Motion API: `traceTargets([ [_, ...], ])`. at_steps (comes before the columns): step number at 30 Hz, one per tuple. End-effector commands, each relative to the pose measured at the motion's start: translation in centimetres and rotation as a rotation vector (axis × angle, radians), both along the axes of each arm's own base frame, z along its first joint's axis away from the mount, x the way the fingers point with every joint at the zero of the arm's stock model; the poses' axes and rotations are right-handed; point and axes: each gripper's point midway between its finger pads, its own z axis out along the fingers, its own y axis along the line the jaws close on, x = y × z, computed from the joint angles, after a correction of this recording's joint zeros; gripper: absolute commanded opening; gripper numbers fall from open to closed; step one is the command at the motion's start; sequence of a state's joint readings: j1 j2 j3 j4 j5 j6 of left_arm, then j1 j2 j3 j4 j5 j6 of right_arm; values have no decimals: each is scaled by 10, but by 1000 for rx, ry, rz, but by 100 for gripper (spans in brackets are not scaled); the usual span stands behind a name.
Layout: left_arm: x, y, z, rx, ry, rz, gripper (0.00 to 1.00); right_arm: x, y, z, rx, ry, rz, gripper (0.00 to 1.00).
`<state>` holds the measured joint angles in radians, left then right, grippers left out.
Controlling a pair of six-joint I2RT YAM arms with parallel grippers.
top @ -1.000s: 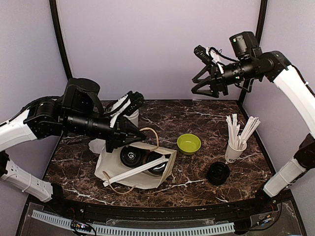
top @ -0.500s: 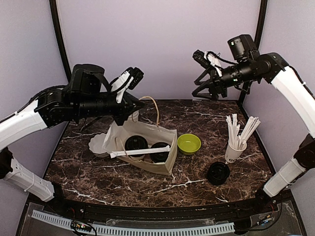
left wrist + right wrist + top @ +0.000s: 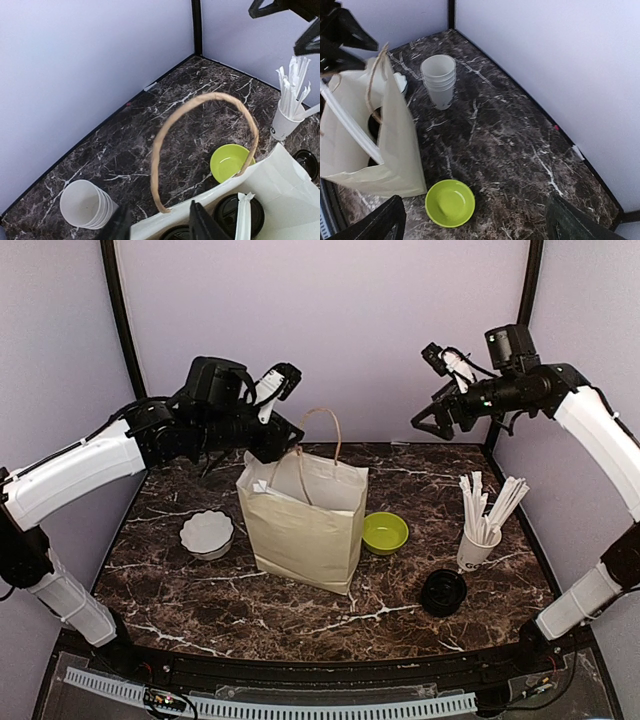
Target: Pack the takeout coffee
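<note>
Bag stood upright, bare bench before it; left tool hung part-open at its rim, right tool gaped, gripping nothing.

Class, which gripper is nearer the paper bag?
Left. The left gripper sits at the paper bag's top rim, beside the handle; the right gripper hangs high, well off to its right.

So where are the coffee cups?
The coffee cups sit inside the paper bag, left of the green bowl; the left wrist view shows their black lids.
</note>
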<state>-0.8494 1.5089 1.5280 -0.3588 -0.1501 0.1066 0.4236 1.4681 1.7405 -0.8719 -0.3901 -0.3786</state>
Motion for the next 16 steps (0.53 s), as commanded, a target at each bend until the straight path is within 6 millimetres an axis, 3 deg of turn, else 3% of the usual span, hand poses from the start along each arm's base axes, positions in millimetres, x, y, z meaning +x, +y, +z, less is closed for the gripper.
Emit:
traceTargets([
  [1,4,10,45,-65,-72,38,60,45,-54,31,89,-136,-277,99],
  [6,-7,41,74,-82,-116,105,76,66,-96,35,149,-159,-445,99],
  [10,-11,88,87,-74,-139,240,89,74,-123,54,212,-208,-626,99],
  [13,2,125,73,-35,-104,381,93,74,-137,68,223,-260,-700,98],
  [16,5,139,55,-22,-79,441,94,74,-137,65,215,-258,-697,98],
])
